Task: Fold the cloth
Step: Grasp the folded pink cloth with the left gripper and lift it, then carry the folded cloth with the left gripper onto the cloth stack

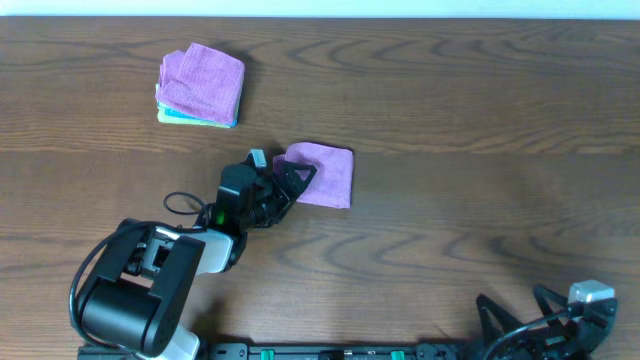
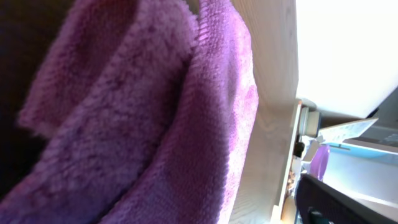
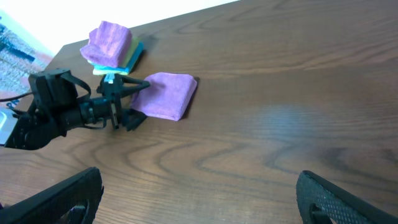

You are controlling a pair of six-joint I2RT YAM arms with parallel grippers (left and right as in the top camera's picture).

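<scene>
The mauve-purple cloth [image 1: 325, 175] lies on the wooden table just left of centre, and the left wrist view shows it close up as two stacked layers [image 2: 155, 112]. My left gripper [image 1: 293, 188] is open at the cloth's left edge, its spread fingers reaching onto that edge [image 3: 134, 101]. Only one dark finger [image 2: 336, 205] shows at the lower right of the left wrist view. My right gripper [image 3: 202, 205] is open wide over bare wood at the near right of the table [image 1: 525, 322], far from the cloth.
A thick pile of purple, teal and yellow-green cloths [image 1: 200, 86] sits at the back left, apart from the cloth. The table's far edge [image 1: 400, 20] meets a white wall. Bare wood spreads over the right half.
</scene>
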